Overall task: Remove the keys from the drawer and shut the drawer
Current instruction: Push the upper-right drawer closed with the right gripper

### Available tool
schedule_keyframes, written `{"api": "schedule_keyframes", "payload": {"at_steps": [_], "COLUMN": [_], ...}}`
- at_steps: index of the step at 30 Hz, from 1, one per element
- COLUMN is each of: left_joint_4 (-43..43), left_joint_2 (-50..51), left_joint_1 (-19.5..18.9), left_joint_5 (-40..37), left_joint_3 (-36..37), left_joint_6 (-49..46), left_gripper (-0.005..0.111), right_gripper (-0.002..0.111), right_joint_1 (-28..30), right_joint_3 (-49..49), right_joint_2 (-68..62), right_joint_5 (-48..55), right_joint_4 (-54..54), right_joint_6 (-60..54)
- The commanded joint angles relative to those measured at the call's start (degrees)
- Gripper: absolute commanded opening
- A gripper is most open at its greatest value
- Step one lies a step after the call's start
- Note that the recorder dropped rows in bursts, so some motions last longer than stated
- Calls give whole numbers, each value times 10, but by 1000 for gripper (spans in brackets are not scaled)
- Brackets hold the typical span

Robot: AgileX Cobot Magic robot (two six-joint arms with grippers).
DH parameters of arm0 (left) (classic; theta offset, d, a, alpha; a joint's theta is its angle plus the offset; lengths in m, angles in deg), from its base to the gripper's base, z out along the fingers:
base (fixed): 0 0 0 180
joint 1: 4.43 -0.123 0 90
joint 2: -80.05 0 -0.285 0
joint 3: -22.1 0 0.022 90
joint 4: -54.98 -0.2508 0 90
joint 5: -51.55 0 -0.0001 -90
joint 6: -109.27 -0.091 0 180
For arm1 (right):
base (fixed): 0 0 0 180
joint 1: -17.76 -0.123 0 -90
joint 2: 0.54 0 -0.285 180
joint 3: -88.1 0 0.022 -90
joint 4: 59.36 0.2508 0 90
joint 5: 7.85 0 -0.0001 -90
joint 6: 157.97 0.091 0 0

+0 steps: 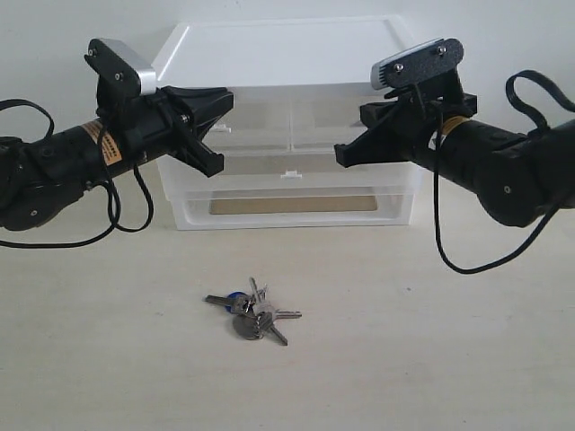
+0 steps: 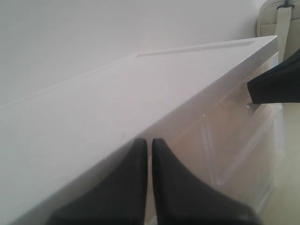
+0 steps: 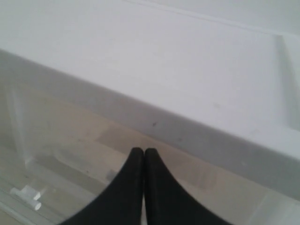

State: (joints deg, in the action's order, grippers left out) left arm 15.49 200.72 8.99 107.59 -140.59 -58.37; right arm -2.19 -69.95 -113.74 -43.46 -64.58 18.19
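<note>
The white bench (image 1: 467, 359) carries a translucent white plastic cabinet (image 1: 287, 54) with an opaque white top, set at the far middle.

The black left arm (image 1: 54, 171) and black right arm (image 1: 503, 171) each extend inward from their own side, clear of the bench and angled toward the cabinet front (wrist cameras uppermost).

The small translucent white drawer (image 1: 328, 117), right-hand of the top pair, appears flush with its left-hand twin (image 1: 254, 121). Its tab handle is hidden behind the right arm.

The left gripper (image 2: 147, 143) is clenched on nothing, its tip beside the left front edge of the cabinet top. The right gripper (image 3: 143, 152) is likewise clenched and empty, pointing at the drawer front just under the top. Contact cannot be confirmed.

The bunch of silver metal keys (image 1: 253, 314), with blue cap and grey fob, lies on the near bench, well apart from cabinet and grippers.

Judgement: removal is complete, and closing is at or near its end. The next move calls for a short straight push if any gap remains, otherwise a level withdrawal clear of the tab.
</note>
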Motion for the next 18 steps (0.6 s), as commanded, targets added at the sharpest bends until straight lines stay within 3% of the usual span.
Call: {"api": "schedule_keyframes", "payload": {"at_steps": [1,4,11,18], "left_joint_4": [43,43,43,43], "left_joint_2": [6,6,6,6], "left_joint_1": [-9,-9,-9,-9], "left_joint_5": [-34,-34,-34,-38], "left_joint_3": [-7,-7,-7,-7], "left_joint_6": [0,0,0,0], "left_gripper": [4,4,4,4], "right_gripper": [0,0,0,0], "right_joint_1": [6,-1,-13,-13], "right_joint_3": [-20,-9,77,26], "right_joint_2": [3,21,32,-25], "right_joint_5": [46,81,-50,-95], "right_joint_4": [-1,-16,-11,26], "right_joint_6": [12,9,21,19]}}
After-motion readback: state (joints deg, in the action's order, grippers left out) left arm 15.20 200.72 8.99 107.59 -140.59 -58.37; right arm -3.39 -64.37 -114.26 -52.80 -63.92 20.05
